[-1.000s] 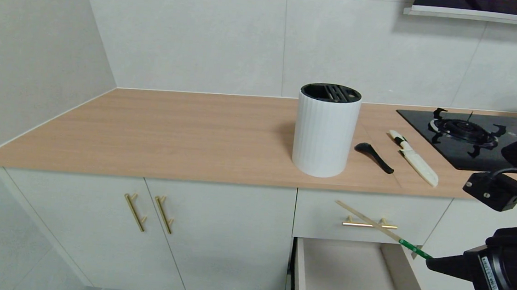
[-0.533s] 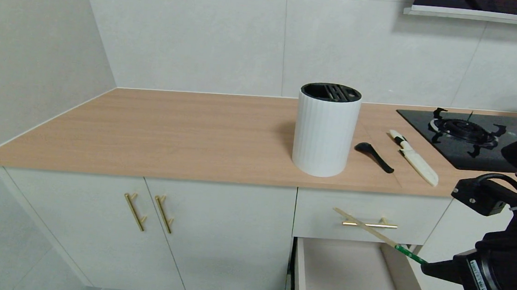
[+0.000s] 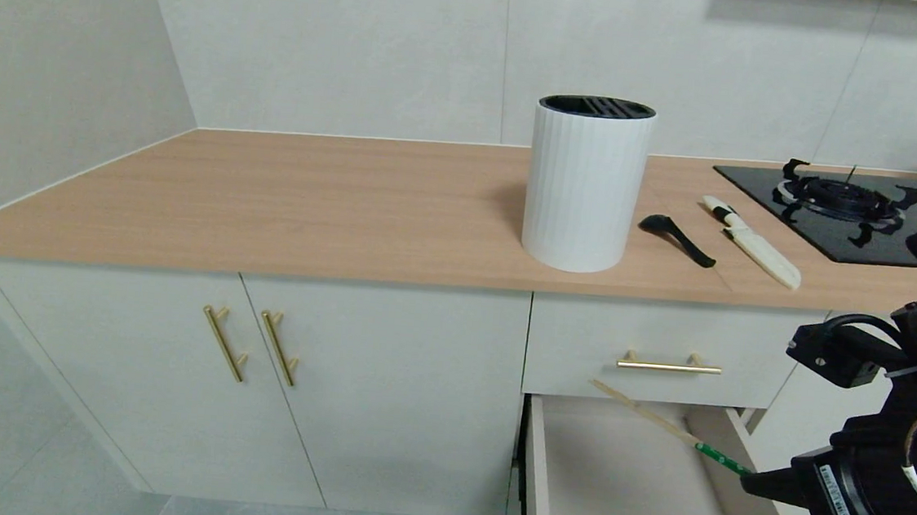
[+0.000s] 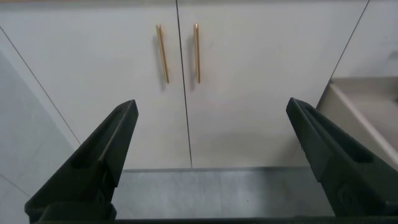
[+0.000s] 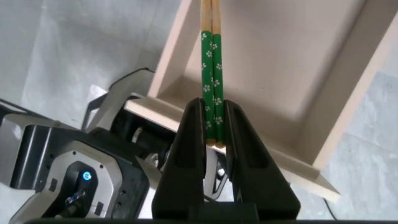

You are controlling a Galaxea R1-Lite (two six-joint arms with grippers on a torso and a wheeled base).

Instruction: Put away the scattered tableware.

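**Chopsticks held over the open drawer**

The wooden worktop (image 3: 307, 205) carries a black hob (image 3: 846, 214) at its right end, cut off by the head view's edge. Under the front edge, the lower of 2 drawers (image 3: 620, 491) stands pulled out, its front end cut off.

A white ribbed holder (image 3: 587, 186) stands upright near the worktop's front edge; its dark top slots are plain to see.

The left gripper (image 4: 210, 109) is spread wide in front of the cabinet doors (image 4: 180, 93), holding nothing. The right gripper (image 3: 760, 482) is clamped on 2 chopsticks (image 3: 658, 425), their butt ends showing between its fingers (image 5: 193, 124). They slant over the drawer's hollow; whether the tips touch it cannot be told.

A pale knife (image 3: 754, 244) lies between hob and holder. A black spoon (image 3: 677, 235) lies between knife and holder.
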